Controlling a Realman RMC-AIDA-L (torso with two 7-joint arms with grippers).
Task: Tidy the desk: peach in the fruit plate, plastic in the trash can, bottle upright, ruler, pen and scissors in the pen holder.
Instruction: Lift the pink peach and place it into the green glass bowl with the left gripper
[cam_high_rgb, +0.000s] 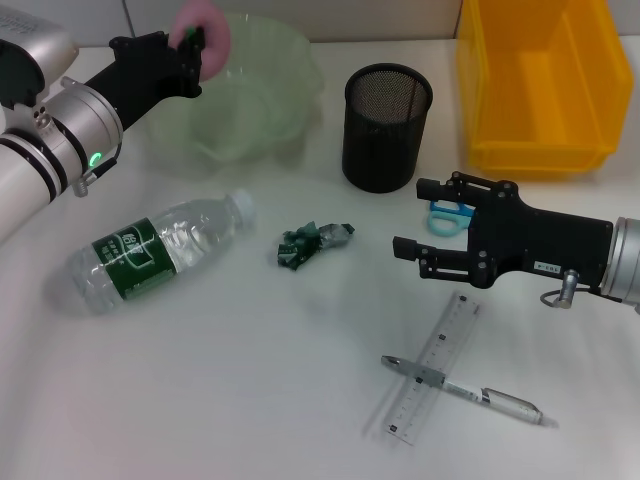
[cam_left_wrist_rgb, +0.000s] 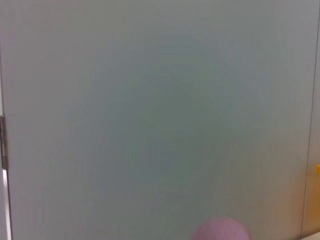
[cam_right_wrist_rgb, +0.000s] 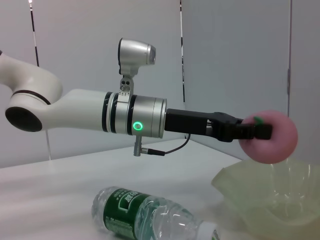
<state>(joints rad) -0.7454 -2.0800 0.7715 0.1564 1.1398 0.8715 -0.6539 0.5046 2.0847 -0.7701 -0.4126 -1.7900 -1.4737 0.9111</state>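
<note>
While the pen (cam_high_rgb: 470, 392) lies across the ruler (cam_high_rgb: 432, 368) nearest the robot, the right gripper (cam_high_rgb: 413, 219) hovers just beyond them with fingers spread, holding nothing, the scissors (cam_high_rgb: 449, 217) partly hidden behind it. Left of it lie the crumpled plastic (cam_high_rgb: 312, 243) and the bottle (cam_high_rgb: 160, 250), on its side. Farther back stand the pen holder (cam_high_rgb: 386, 127) and yellow bin (cam_high_rgb: 541, 82). At the far left, the left gripper (cam_high_rgb: 192, 52) pinches the pink peach (cam_right_wrist_rgb: 270, 136) over the plate (cam_high_rgb: 262, 100), above its rim
</note>
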